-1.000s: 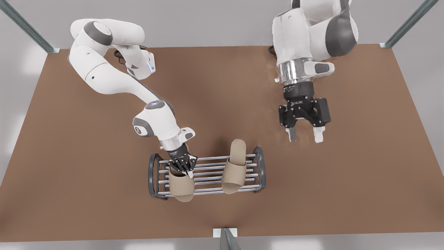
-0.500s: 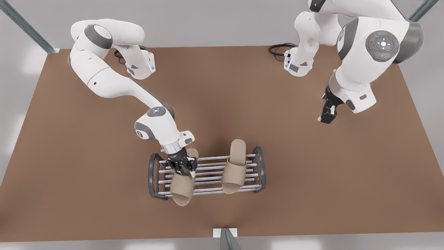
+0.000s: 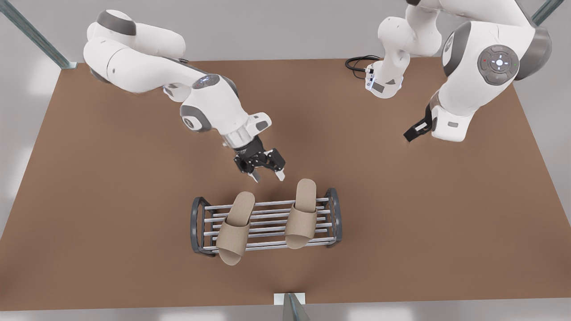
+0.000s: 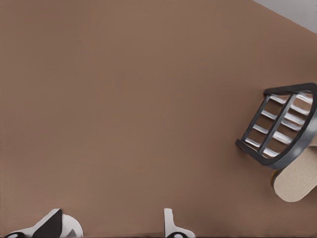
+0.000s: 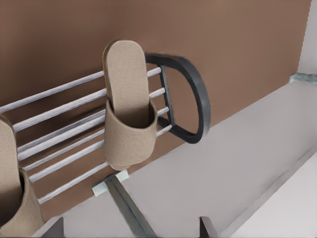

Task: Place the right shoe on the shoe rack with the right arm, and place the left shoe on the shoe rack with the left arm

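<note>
1. Brown flat surface (image 3: 111, 200), pale grey floor beyond all its edges, and metal posts at the two far corners and at the middle of the near edge.
2. The shoe rack (image 3: 267, 221) stands on the surface close to the near edge, about centred. Its silver bars run across the front view between two dark rounded end frames. Open surface lies on both sides of it and behind it.
3. The right shoe (image 3: 234, 232) lies across the bars toward the front view's left end. It is slightly skewed, and its toe overhangs the rack's near edge.
4. The left shoe (image 3: 302, 216) lies across the bars just beside the end frame on the front view's right. Its heel projects past the far bar. The two shoes are apart, with bare bars between them.
5. My right end effector (image 3: 266, 174) hangs above the surface just behind the rack, clear of both shoes. Its fingers are spread and hold nothing. My right wrist view looks over the left shoe (image 5: 128, 114) and the end frame toward the near edge post.
6. My left end effector (image 3: 414, 131) waits well apart from the rack, toward the surface's edge on the front view's right. In my left wrist view its fingertips (image 4: 171, 223) stand apart over bare surface, with the rack's end frame (image 4: 277, 129) far off.
</note>
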You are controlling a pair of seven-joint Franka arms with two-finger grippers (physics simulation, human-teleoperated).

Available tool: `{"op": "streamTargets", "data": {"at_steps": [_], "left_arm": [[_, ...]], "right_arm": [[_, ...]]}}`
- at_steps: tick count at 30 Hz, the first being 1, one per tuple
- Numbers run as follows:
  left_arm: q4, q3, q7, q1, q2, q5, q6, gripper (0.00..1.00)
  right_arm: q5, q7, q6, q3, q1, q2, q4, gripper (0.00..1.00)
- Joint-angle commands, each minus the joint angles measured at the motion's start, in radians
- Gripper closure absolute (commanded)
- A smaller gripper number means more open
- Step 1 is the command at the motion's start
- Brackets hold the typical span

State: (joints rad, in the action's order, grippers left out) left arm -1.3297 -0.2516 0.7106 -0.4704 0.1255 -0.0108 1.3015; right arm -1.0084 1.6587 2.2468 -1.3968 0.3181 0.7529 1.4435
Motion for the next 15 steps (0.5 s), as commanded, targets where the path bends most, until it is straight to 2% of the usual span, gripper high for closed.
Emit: {"op": "streamTargets", "data": {"at_steps": [1,2,3,4,5,6,7,8,9,10,12,15], "left_arm": [[-0.043,0.025,-0.645,0.016,-0.029,0.021,0.079,0.00],[-0.043,0.032,-0.646,0.019,-0.029,0.034,0.079,0.00],[-0.043,0.052,-0.646,0.041,-0.029,0.034,0.077,0.00],[-0.043,0.054,-0.646,0.041,-0.029,0.034,0.076,0.00],[-0.043,0.054,-0.648,0.041,-0.029,0.034,0.076,0.00],[-0.043,0.054,-0.648,0.041,-0.033,0.034,0.074,0.00],[-0.043,0.054,-0.648,0.041,-0.033,0.034,0.073,0.00],[-0.043,0.055,-0.648,0.041,-0.033,0.034,0.071,0.00],[-0.043,0.055,-0.648,0.041,-0.035,0.034,0.070,0.00],[-0.043,0.055,-0.648,0.041,-0.035,0.034,0.070,0.00],[-0.043,0.057,-0.646,0.041,-0.035,0.035,0.068,0.00],[-0.043,0.057,-0.646,0.041,-0.035,0.035,0.065,0.00]], "right_arm": [[0.158,-0.577,-0.450,0.016,-0.046,-0.091,-0.083,0.00],[0.402,-0.648,-0.461,0.249,-0.148,-0.214,-0.138,0.00],[0.580,-0.646,-0.463,0.585,-0.318,-0.342,-0.181,0.00],[0.694,-0.652,-0.451,0.827,-0.376,-0.403,-0.179,0.00],[0.749,-0.652,-0.383,0.984,-0.383,-0.438,-0.172,0.00],[0.821,-0.672,-0.394,1.090,-0.364,-0.477,-0.164,0.00],[1.040,-0.812,-0.438,1.274,-0.364,-0.536,-0.112,0.00],[1.117,-0.959,-0.513,1.381,-0.367,-0.564,-0.089,0.00],[1.117,-1.039,-0.633,1.444,-0.364,-0.567,-0.107,0.00],[1.122,-1.178,-0.691,1.446,-0.298,-0.564,-0.127,0.00],[1.090,-1.342,-0.800,1.452,-0.284,-0.566,-0.138,0.00],[0.959,-1.402,-0.808,1.447,-0.249,-0.564,-0.138,0.00]]}}
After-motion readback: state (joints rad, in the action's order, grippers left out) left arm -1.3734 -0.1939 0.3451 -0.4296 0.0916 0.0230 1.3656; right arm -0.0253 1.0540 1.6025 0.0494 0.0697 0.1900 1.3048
